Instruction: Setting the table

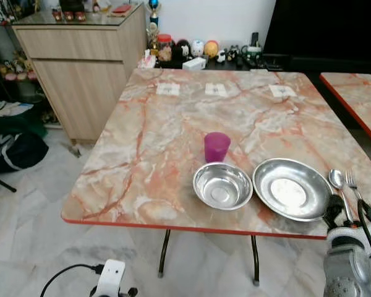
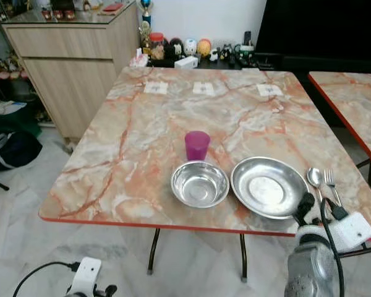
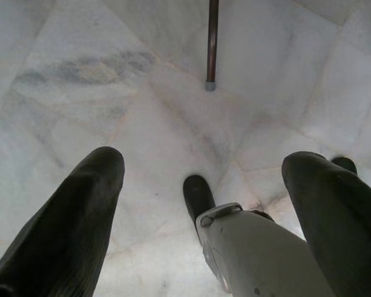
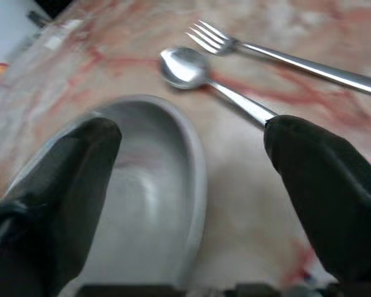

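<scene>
A marble-patterned table (image 1: 173, 117) with an orange edge stands on a pale tiled floor (image 1: 37, 204). Near its front edge a small steel bowl (image 1: 222, 185) sits just beside a wider steel plate (image 1: 292, 189), which lies at the bowl's 3 o'clock. A purple cup (image 1: 217, 146) stands upright at the bowl's 12 o'clock, close to its rim but apart from it. At the plate's 3 o'clock a spoon (image 1: 339, 185) and a fork (image 1: 352, 184) lie side by side, bowl and tines pointing away from the robot, the spoon the nearer of the two to the plate.

The right gripper (image 4: 191, 185) hovers low over the table's front right corner, at the plate's 4 o'clock. Its fingers (image 4: 321, 179) are spread wide and hold nothing; between them the wrist view shows the plate's rim and the spoon's handle, with the fork beyond.

The left gripper (image 3: 204, 204) hangs down beside the table, its fingers (image 3: 74, 216) wide apart and empty over the floor, with a table leg (image 3: 212, 43) ahead.

At the table's far edge lie three small white cards (image 1: 216, 90). Past them, at 12 o'clock, a low dark shelf (image 1: 235, 62) carries jars and figurines; a wooden cabinet (image 1: 80, 68) stands at 10 o'clock. A second table (image 1: 358, 93) of the same pattern stands at 2 o'clock.
</scene>
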Tool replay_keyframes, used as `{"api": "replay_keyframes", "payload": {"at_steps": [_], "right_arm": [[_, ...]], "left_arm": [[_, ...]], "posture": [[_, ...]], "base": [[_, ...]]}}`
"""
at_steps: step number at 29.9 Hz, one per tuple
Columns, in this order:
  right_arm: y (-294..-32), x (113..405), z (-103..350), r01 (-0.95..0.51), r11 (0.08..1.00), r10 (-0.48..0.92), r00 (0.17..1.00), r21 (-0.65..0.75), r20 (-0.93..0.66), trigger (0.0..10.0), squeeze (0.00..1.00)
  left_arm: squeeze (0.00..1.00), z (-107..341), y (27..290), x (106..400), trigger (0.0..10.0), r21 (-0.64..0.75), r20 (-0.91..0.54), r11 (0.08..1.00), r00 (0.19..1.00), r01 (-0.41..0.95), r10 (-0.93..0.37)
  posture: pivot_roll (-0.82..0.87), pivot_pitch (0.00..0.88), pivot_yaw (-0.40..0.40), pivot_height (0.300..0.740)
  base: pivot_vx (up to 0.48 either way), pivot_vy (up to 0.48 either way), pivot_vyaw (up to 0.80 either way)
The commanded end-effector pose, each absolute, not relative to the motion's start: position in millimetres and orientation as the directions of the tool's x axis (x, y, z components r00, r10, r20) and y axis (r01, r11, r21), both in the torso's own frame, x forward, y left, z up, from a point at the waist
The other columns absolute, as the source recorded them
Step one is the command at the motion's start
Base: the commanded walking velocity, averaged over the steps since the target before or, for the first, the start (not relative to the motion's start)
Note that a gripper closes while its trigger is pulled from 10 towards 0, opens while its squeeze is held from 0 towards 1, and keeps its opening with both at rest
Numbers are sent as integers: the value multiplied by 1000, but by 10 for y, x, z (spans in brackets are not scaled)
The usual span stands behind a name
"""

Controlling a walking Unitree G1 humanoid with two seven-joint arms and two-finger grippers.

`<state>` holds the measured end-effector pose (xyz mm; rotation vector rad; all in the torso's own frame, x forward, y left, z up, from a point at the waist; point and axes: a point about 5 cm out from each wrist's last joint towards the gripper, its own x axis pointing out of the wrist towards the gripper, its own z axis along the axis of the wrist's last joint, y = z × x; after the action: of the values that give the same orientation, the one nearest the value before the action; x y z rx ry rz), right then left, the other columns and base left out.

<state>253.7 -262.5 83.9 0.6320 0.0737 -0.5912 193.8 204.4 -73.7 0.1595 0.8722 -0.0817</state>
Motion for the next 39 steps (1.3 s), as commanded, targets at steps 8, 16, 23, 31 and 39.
{"api": "replay_keyframes", "payload": {"at_steps": [8,16,23,31,39], "right_arm": [[-2666,2674,827,546,590,-480,829,594,-286,10000,0],[-2742,2619,794,568,571,-501,813,592,-296,10000,0],[-2742,2598,724,572,584,-470,817,576,-335,10000,0],[-2641,2644,641,556,629,-401,831,543,-387,10000,0],[-2690,2646,613,588,619,-420,808,520,-413,0,0]], "left_arm": [[0,-735,2059,1935,10000,107,-767,985,642,137,-6],[0,-731,2089,1931,10000,113,-767,985,642,134,0],[0,-727,2097,1935,10000,116,-767,984,642,138,0],[0,-720,2081,1954,10000,124,-766,978,642,165,-11],[0,-730,2083,1937,10000,127,-772,977,636,170,-11]], "posture": [[23,0,-34,740],[23,0,-29,740],[18,0,-24,740],[21,0,-22,740],[22,0,-26,740]], "base": [[0,0,0],[0,0,0],[0,0,0],[0,0,0],[0,0,0]]}}
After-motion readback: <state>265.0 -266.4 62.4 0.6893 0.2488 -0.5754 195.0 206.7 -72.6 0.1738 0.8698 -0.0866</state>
